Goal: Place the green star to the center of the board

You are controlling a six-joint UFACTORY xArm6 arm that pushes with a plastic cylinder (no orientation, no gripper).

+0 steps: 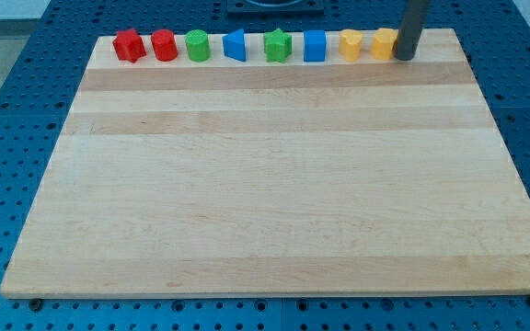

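One upright rod, my tip (403, 58) beside yellow block (384, 43).

A pale wooden board (274, 202), its grain running in long horizontal strips, fills most of the view. It lies on a blue desk (7, 110) patterned with rows of small dark holes. Light is even and soft, with faint shadows only.

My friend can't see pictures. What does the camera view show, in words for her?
Eight small blocks line the top edge of a wooden board: red star, red cylinder, green cylinder, blue triangle, green star, blue cube and two yellow blocks. My tip touches the rightmost yellow block's right side.
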